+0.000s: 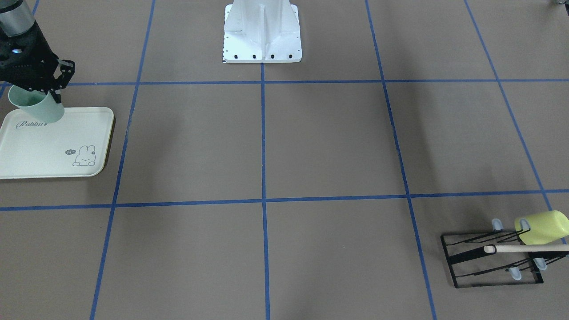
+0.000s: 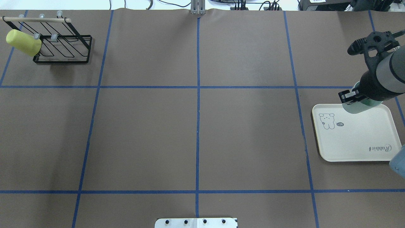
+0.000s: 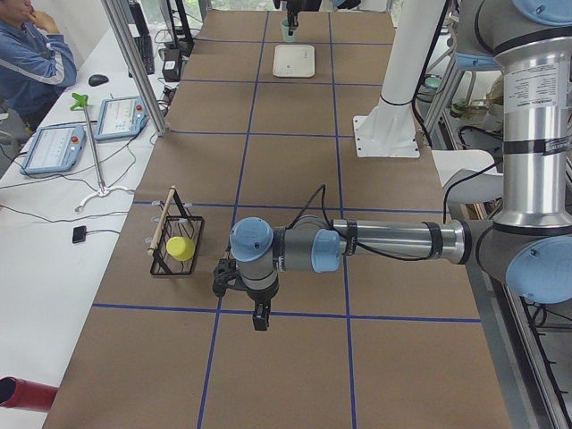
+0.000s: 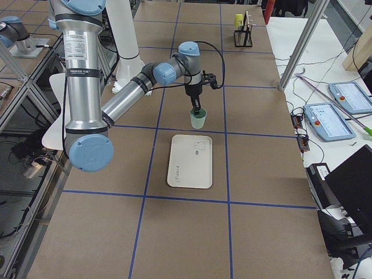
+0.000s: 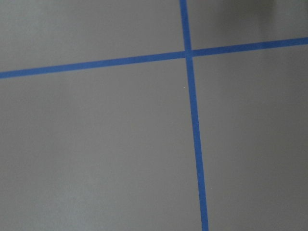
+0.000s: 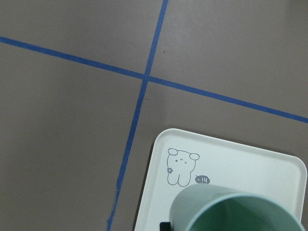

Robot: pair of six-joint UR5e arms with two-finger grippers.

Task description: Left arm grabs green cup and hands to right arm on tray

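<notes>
The green cup [image 1: 38,105] is pale mint and tilted, held in my right gripper [image 1: 54,91], which is shut on its rim. The cup hangs at the far edge of the tray [image 1: 53,151], a cream tray with "Rabbit" script. The cup [image 2: 357,107], right gripper [image 2: 350,97] and tray [image 2: 357,139] also show in the overhead view. The right wrist view shows the cup's open mouth [image 6: 236,211] over the tray [image 6: 231,154]. My left gripper [image 3: 258,320] shows only in the exterior left view, high over bare table, far from the tray. I cannot tell whether it is open or shut.
A black wire rack [image 1: 493,262] with a wooden rod stands at the table corner on my left, with a yellow-green cup [image 1: 542,226] on it. The white robot base [image 1: 262,35] stands at the middle of the table's edge. A seated person [image 3: 27,54] is beside the table.
</notes>
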